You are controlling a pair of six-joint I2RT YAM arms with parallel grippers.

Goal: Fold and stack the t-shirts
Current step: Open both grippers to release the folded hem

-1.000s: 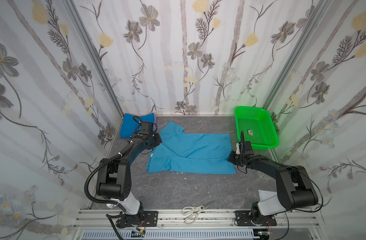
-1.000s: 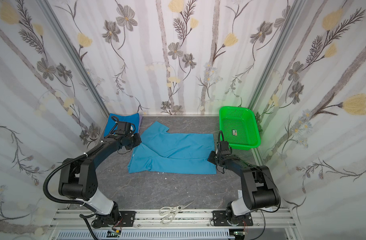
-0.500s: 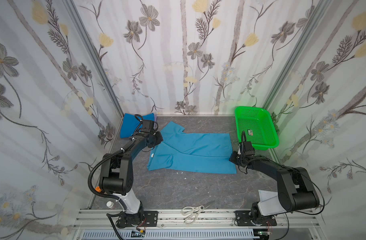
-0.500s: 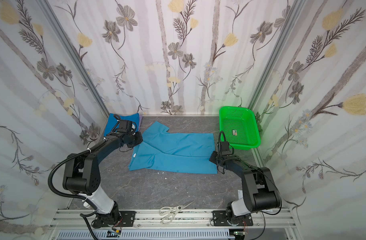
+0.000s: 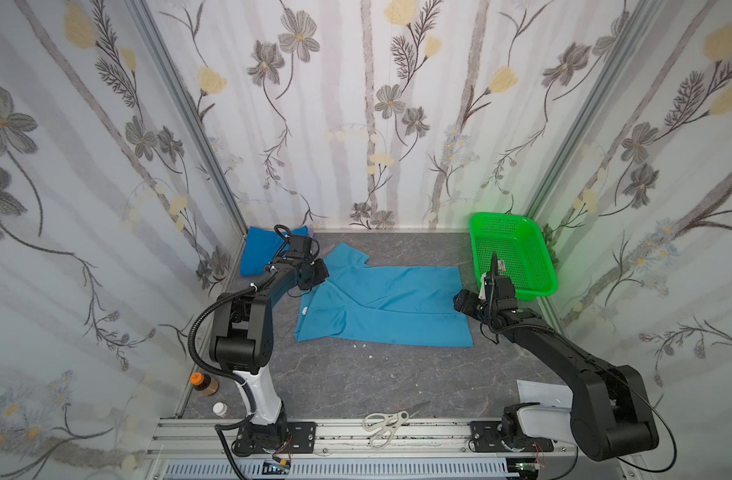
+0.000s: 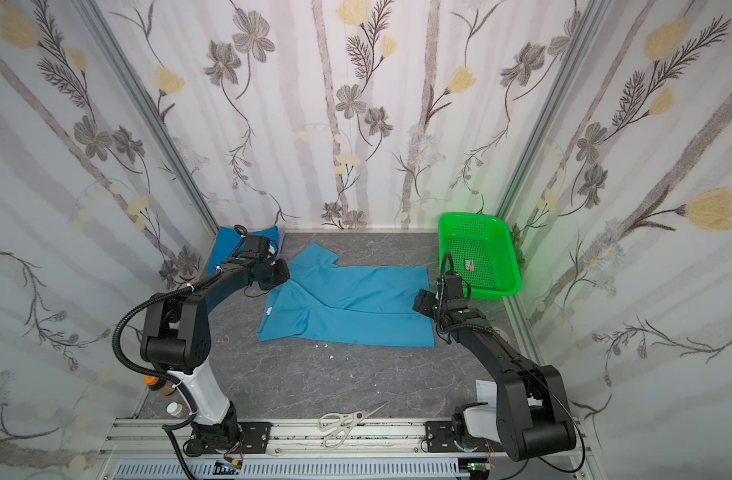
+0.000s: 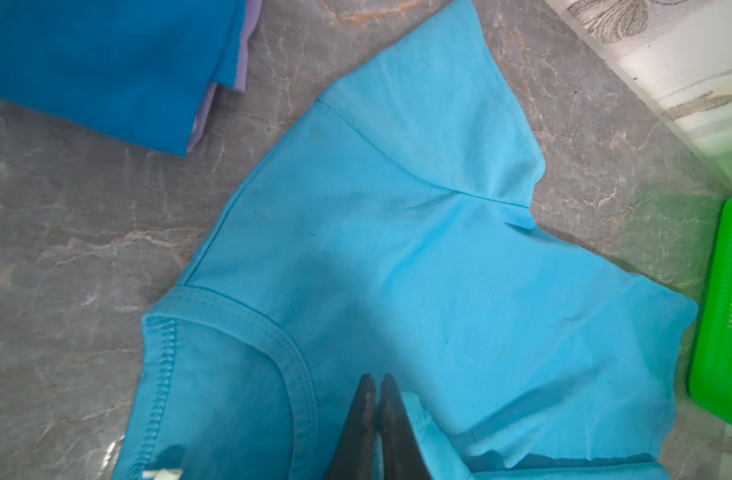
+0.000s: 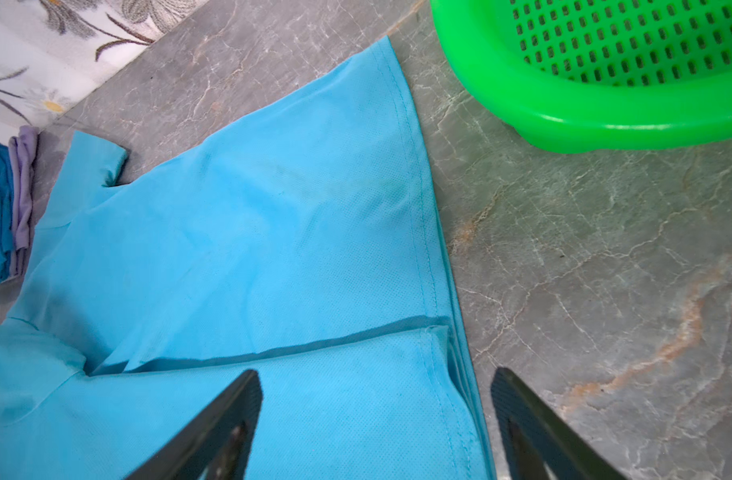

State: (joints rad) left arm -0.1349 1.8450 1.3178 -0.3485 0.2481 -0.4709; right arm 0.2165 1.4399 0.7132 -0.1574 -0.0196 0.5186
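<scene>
Right gripper [image 8: 374,374] newly stands wide off the hem [image 8: 426,232] of the shirt [image 5: 389,303] near the right edge of the bench [image 5: 356,382], left gripper [image 7: 376,380] keeps its fingers narrow at the collar [image 7: 281,332]; fold looks laid, release underway.

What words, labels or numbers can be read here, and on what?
No text is legible in any view.
White neck label on the light blue t-shirt: too small to read.
Small tag in the green basket: too blurred to read.
</scene>
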